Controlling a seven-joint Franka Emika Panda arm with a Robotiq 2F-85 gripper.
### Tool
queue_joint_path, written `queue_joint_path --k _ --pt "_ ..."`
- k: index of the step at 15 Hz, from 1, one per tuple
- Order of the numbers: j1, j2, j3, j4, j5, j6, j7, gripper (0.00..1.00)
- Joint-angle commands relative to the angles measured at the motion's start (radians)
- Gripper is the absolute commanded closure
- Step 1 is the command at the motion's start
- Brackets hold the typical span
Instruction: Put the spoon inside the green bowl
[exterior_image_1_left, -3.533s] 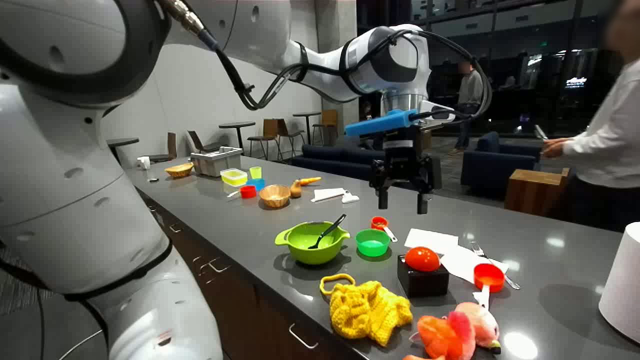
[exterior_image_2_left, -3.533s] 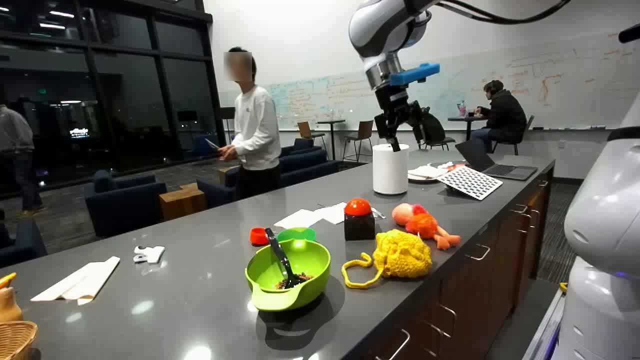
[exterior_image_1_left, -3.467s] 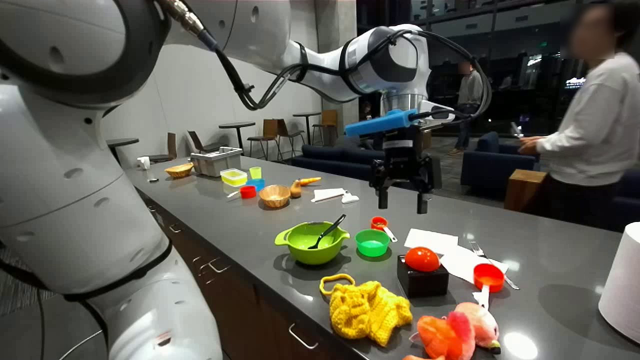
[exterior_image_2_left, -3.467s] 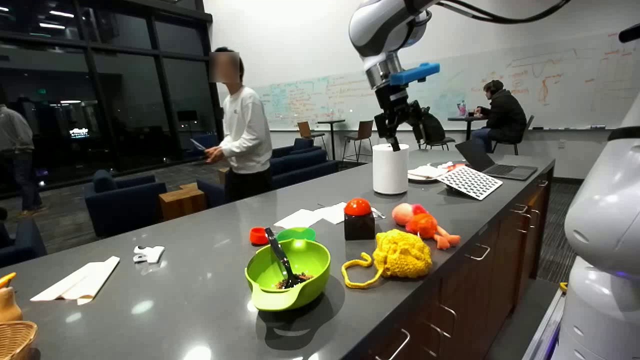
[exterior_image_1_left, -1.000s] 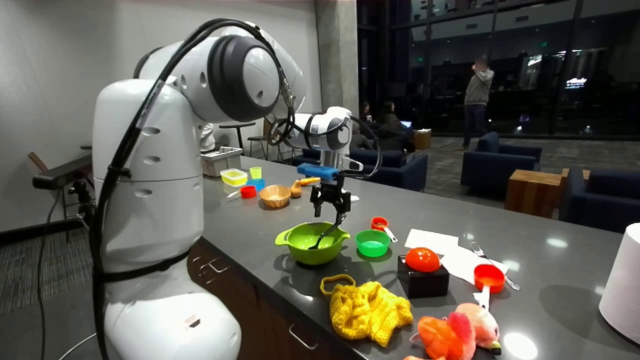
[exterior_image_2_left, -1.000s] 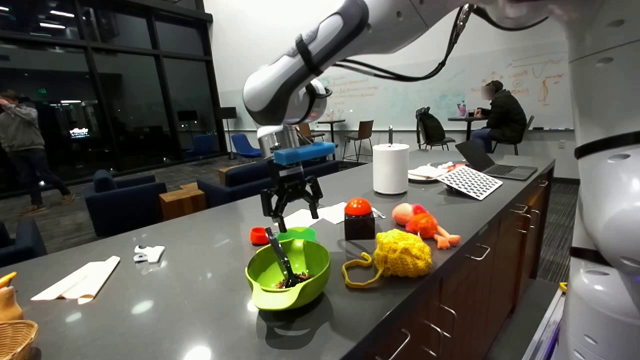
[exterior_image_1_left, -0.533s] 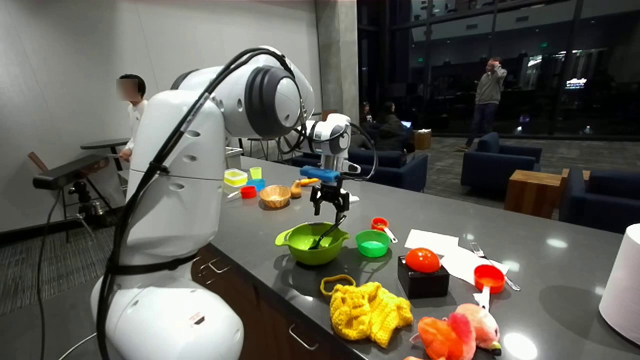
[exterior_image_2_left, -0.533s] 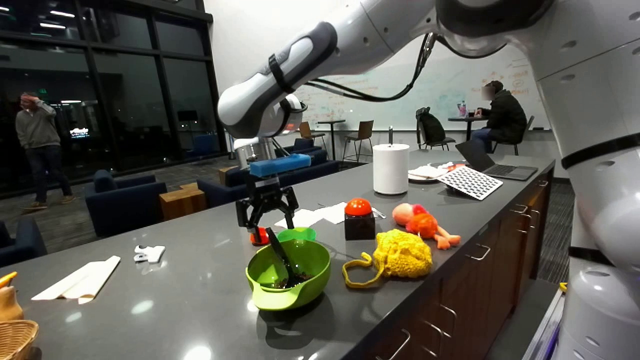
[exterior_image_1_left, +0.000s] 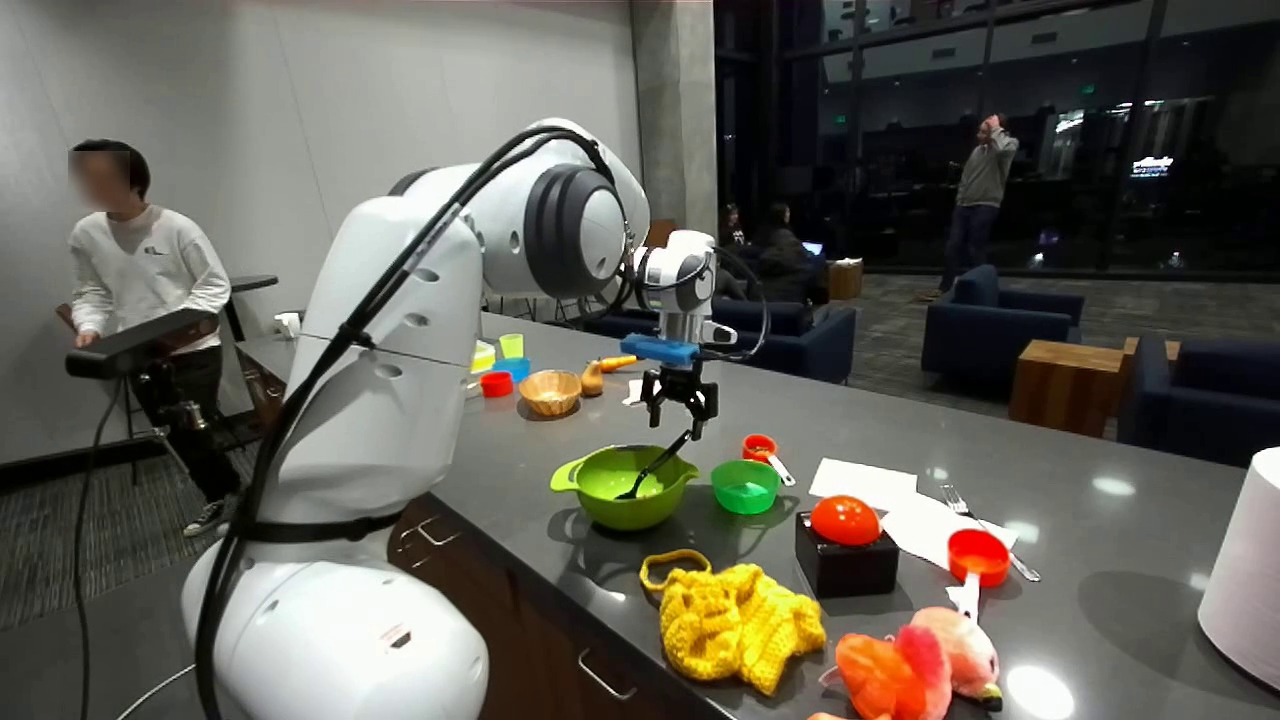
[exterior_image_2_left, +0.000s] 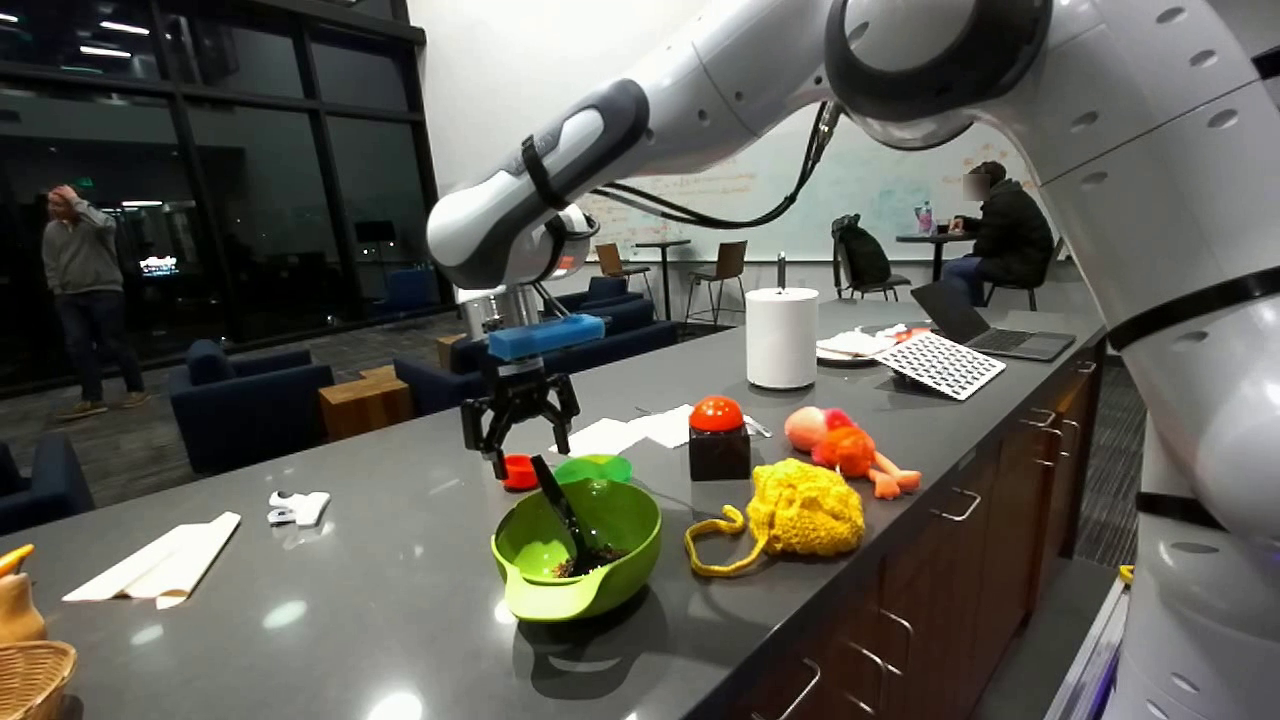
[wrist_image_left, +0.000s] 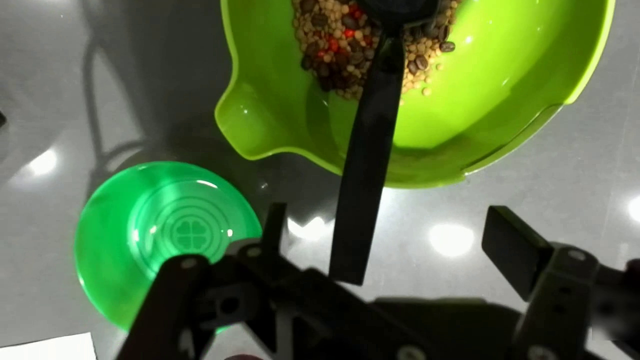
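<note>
Above and just beside the lime bowl (exterior_image_1_left: 628, 512), the gripper (exterior_image_1_left: 676, 427) is hanging, two fingers standing apart, clamping nothing. Just beside the lime bowl, the green bowl (wrist_image_left: 165, 225) is showing nothing inside. In the lime bowl the spoon (wrist_image_left: 371, 135) is leaning, its handle jutting over the rim, so gripping, carrying and placing are apparently all remaining. I am counting one lime bowl, one gripper, one green bowl, one spoon.

Tall dark windows (exterior_image_2_left: 260, 230) behind blue armchairs (exterior_image_2_left: 250, 415) and a low wooden block (exterior_image_2_left: 362, 408); grey carpet (exterior_image_1_left: 892, 325); white wall (exterior_image_2_left: 540, 80) with scribbled whiteboard (exterior_image_2_left: 855, 180).
</note>
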Motion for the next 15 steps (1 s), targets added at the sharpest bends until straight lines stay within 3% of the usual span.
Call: queue_joint_path --k 1,7,8,9,12,15 --pt "0.005 0.023 -0.018 0.031 -0.003 0.018 -0.021 0.00" --pt "-0.005 0.042 -0.029 0.028 0.007 0.046 -0.039 0.00" --pt "-0.007 0.045 -0.030 0.026 0.008 0.049 -0.041 0.04" --pt "-0.007 0.047 -0.033 0.024 0.006 0.054 -0.041 0.26" --pt "-0.009 0.048 -0.034 0.019 0.008 0.058 -0.048 0.35" --pt "-0.008 0.050 -0.035 0.020 0.009 0.050 -0.047 0.59"
